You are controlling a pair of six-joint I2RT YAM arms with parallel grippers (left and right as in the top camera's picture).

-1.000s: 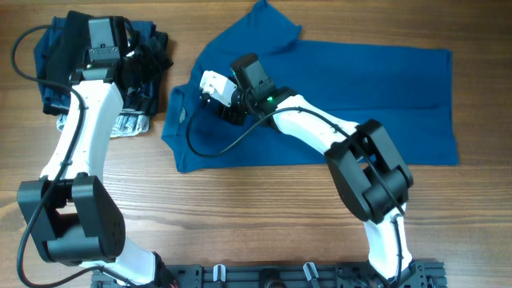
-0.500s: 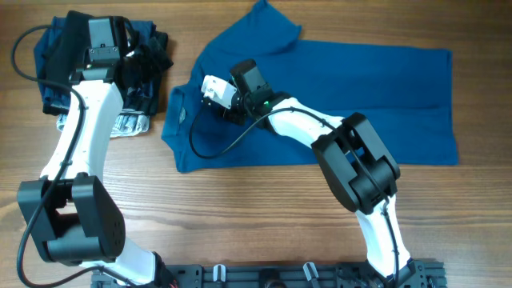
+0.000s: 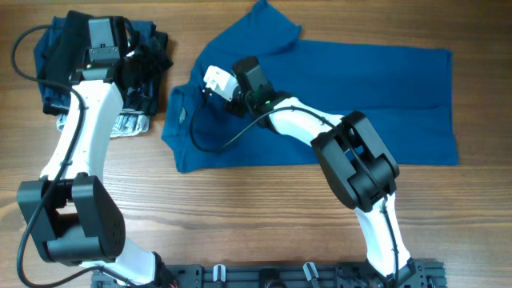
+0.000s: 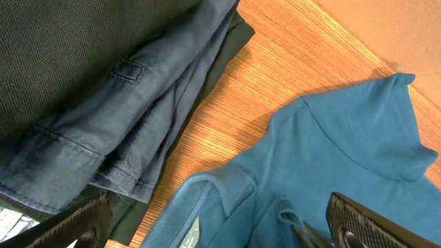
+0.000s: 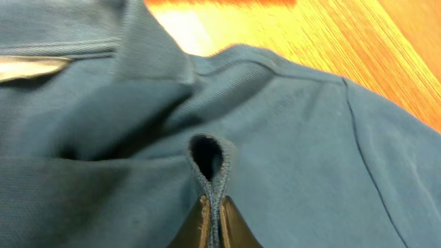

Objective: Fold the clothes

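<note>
The clothes are one medium-blue T-shirt [image 3: 360, 88] spread flat across the table, neck to the left. My right gripper [image 3: 205, 90] sits at the neck end. In the right wrist view its fingertips [image 5: 215, 219] are shut on a small raised pinch of the shirt's stitched edge [image 5: 209, 155], which loops up above them. My left gripper [image 3: 142, 56] hovers over the folded pile at the back left. Its fingers [image 4: 83, 219] stand wide open with nothing between them, beside the shirt's collar [image 4: 200, 203] and label.
A pile of folded garments [image 3: 56, 48], denim-blue [image 4: 124, 103] and black, lies at the back left beside the shirt's collar. A light speckled piece [image 3: 128, 124] pokes out under it. Bare wood table [image 3: 240, 208] runs along the front.
My right gripper has shut on a pinch of the shirt's edge near the neck and shifted slightly toward the back. The left arm has not moved.
</note>
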